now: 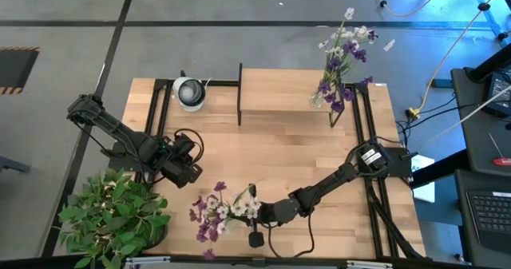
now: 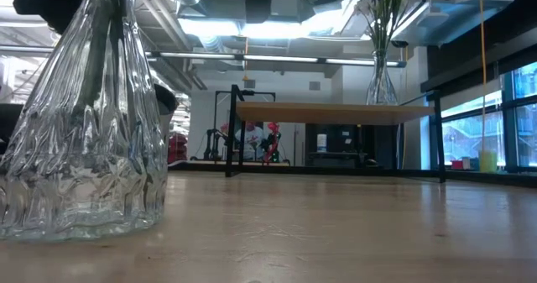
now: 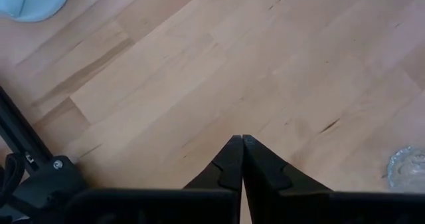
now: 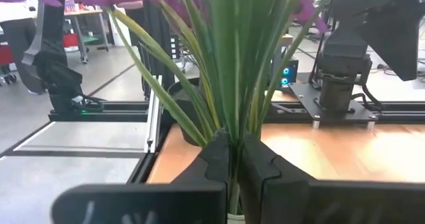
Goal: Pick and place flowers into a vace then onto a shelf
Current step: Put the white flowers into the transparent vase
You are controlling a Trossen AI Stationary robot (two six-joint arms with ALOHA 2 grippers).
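Purple flowers (image 1: 217,213) near the bench's front edge, stems pinched in our right gripper (image 4: 234,159) fingers | left gripper (image 3: 242,147) fingers closed, empty, idle | risk: thin stems may slip before reaching the shelf (image 1: 279,92).

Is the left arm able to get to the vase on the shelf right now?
Probably, but not easily. The left end effector sits shut, raised near the plant. The shelf's vase stands at its far right end. Bare table lies between and nothing blocks the way, but it looks like a long stretch.
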